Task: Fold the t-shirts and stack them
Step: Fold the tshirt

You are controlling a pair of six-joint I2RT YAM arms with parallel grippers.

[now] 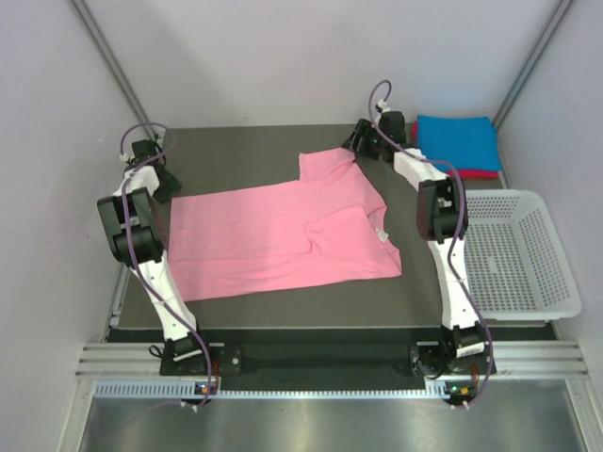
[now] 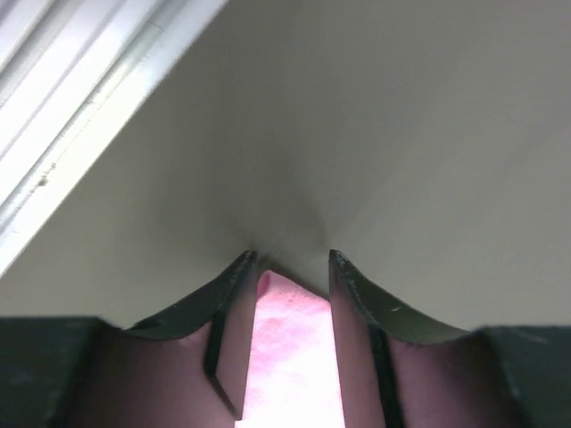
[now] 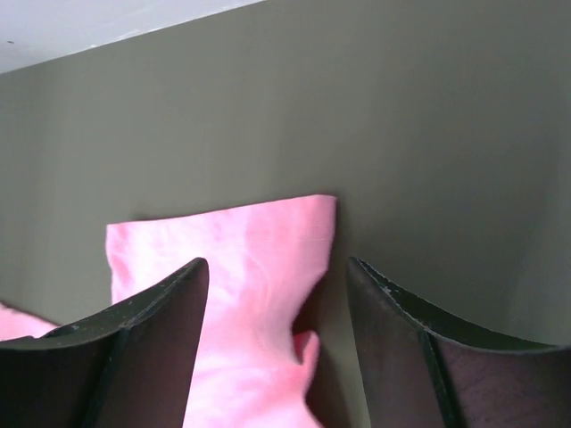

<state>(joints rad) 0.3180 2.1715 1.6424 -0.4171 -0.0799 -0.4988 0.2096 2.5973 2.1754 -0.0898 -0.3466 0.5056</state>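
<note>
Pink t-shirt (image 1: 283,231), soft and lightly creased, lies spread mid-table on the dark mat (image 1: 254,151), its right part folded over. A white plastic mesh basket (image 1: 565,282) stands to the right. At the far right corner a folded blue t-shirt (image 1: 459,141) rests on the magenta-red t-shirt (image 1: 482,174). Both arms reach forward. The left gripper (image 2: 292,263) and right gripper (image 3: 277,267) are low over pink edges, jaws apart.

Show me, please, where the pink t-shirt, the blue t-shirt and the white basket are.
pink t-shirt (image 1: 273,240), top external view, middle of its body.
blue t-shirt (image 1: 459,141), top external view, centre of its folded top.
white basket (image 1: 513,250), top external view, bare mesh floor.
</note>
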